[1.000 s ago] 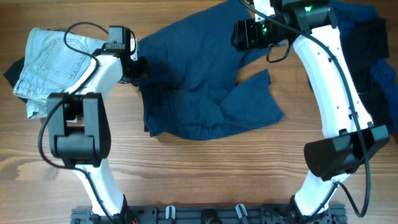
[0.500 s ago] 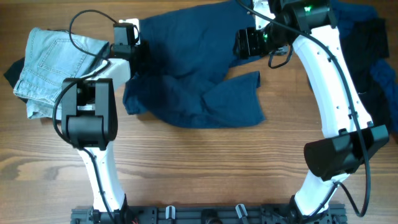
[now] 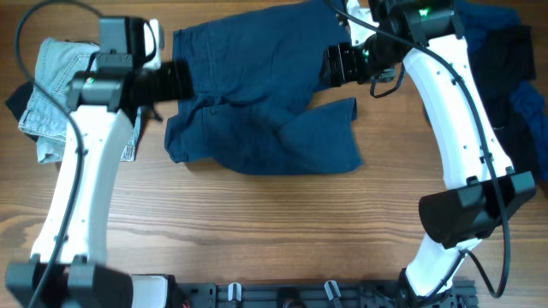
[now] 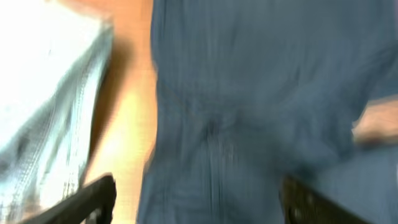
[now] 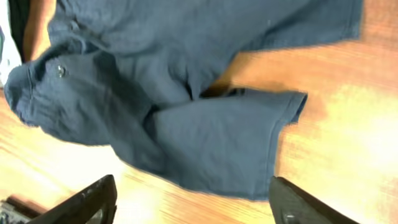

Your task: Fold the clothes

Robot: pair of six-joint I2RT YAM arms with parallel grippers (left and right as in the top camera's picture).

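Your left tool (image 4: 198, 190) and right tool (image 5: 193, 186) both hang spread wide and empty over the dark navy trousers (image 3: 257, 111), which lie rumpled on the table (image 3: 282, 222) beside the light jeans (image 3: 47, 103).

- trousers (image 3: 257, 94): plain dark navy all over
- jeans (image 3: 47, 85): faded light-wash blue
- royal-blue garment (image 3: 533, 115) by my right arm, black garment (image 3: 505, 60) next to it
- table (image 3: 282, 231): warm brown wood grain
- my arms (image 3: 454, 111): white with black joints
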